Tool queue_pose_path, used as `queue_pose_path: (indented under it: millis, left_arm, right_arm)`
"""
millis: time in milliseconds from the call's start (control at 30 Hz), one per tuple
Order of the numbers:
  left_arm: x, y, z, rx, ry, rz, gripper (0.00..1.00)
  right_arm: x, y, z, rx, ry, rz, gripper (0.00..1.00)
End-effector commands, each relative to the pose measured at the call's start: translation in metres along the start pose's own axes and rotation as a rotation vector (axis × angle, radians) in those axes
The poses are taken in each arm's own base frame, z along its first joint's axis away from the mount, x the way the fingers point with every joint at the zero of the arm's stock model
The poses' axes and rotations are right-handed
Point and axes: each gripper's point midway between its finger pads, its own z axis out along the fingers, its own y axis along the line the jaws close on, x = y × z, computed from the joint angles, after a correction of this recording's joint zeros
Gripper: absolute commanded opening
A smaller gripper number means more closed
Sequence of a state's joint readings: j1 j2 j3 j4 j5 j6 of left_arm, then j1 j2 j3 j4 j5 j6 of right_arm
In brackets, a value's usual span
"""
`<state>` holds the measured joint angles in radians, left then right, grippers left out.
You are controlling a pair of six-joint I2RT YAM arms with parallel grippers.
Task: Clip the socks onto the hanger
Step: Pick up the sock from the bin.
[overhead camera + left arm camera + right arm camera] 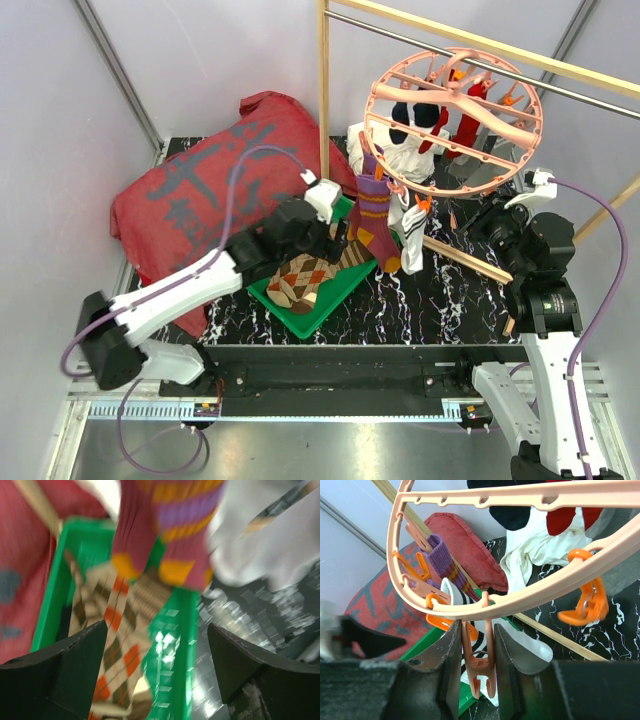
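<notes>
Where left arm crosses red cloth, cloth edge hidden. Hanger hangs above table, far socks half hidden. Green tray holds argyle sock. Striped sock clipped, blurry in wrist view. Left gripper wide apart, empty. Right gripper pinches pink clip.

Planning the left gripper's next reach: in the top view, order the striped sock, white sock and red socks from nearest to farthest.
1. Purple-orange striped sock, just right of it.
2. White sock, further right.
3. Red socks, far back right.
</notes>
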<state>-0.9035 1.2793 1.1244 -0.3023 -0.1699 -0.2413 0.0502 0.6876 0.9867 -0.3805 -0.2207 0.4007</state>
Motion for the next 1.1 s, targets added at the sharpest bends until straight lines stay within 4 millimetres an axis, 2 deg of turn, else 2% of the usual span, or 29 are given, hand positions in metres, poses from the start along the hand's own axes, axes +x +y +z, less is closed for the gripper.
queue_pose_path:
  millis: [0, 33, 67, 133, 167, 200, 233, 267, 433, 500, 600, 633, 700, 733, 800, 833, 967, 1000, 1067]
  left_arm:
    - [0.036, 0.018, 0.028, -0.105, 0.148, 0.032, 0.81]
    - [0.041, 0.019, 0.035, -0.113, 0.173, 0.043, 0.79]
    - [0.055, 0.023, 0.048, -0.134, 0.225, 0.059, 0.75]
    - [0.048, 0.028, 0.061, -0.163, 0.234, 0.055, 0.68]
    - [0.061, 0.036, 0.073, -0.195, 0.281, 0.061, 0.66]
    - [0.050, 0.037, 0.078, -0.201, 0.266, 0.054, 0.64]
    - [0.050, 0.039, 0.084, -0.210, 0.270, 0.053, 0.63]
    - [0.060, 0.044, 0.095, -0.222, 0.300, 0.054, 0.62]
    - [0.067, 0.062, 0.136, -0.272, 0.364, 0.036, 0.51]
    - [0.071, 0.072, 0.146, -0.290, 0.381, 0.021, 0.49]
    - [0.081, 0.083, 0.163, -0.310, 0.409, 0.000, 0.43]
    - [0.097, 0.087, 0.171, -0.319, 0.446, -0.004, 0.42]
    - [0.101, 0.093, 0.180, -0.327, 0.461, -0.018, 0.40]
    - [0.114, 0.096, 0.185, -0.335, 0.490, -0.022, 0.39]
    - [0.120, 0.100, 0.192, -0.344, 0.500, -0.034, 0.38]
    - [0.130, 0.102, 0.196, -0.347, 0.523, -0.039, 0.37]
    - [0.145, 0.102, 0.199, -0.336, 0.561, -0.064, 0.26]
    - [0.149, 0.101, 0.196, -0.331, 0.573, -0.066, 0.18]
    - [0.141, 0.098, 0.190, -0.322, 0.556, -0.072, 0.11]
  right_arm:
    - [-0.003, -0.011, 0.004, 0.049, -0.026, -0.002, 0.00]
    - [-0.003, -0.011, 0.004, 0.048, -0.026, -0.002, 0.00]
    - [-0.003, -0.011, 0.004, 0.048, -0.026, -0.003, 0.00]
    - [-0.003, -0.011, 0.003, 0.048, -0.027, -0.008, 0.00]
    - [-0.004, -0.010, 0.003, 0.045, -0.029, -0.014, 0.00]
    - [-0.005, -0.009, 0.002, 0.043, -0.033, -0.019, 0.00]
    - [-0.005, -0.010, 0.002, 0.045, -0.032, -0.022, 0.00]
    - [-0.005, -0.010, 0.002, 0.046, -0.033, -0.023, 0.00]
    - [-0.003, -0.011, 0.002, 0.049, -0.029, -0.027, 0.00]
    - [-0.005, -0.011, 0.002, 0.049, -0.032, -0.032, 0.00]
    - [-0.003, -0.011, 0.003, 0.045, -0.025, -0.041, 0.00]
    - [-0.003, -0.011, 0.003, 0.044, -0.024, -0.042, 0.00]
    - [-0.003, -0.011, 0.003, 0.043, -0.025, -0.046, 0.00]
    - [-0.003, -0.011, 0.003, 0.041, -0.024, -0.050, 0.00]
    - [-0.003, -0.011, 0.003, 0.039, -0.023, -0.053, 0.00]
    - [-0.002, -0.011, 0.003, 0.038, -0.021, -0.055, 0.00]
    - [-0.002, -0.011, 0.003, 0.037, -0.021, -0.058, 0.00]
    - [-0.002, -0.011, 0.003, 0.037, -0.021, -0.059, 0.00]
    - [-0.002, -0.011, 0.003, 0.037, -0.022, -0.063, 0.00]
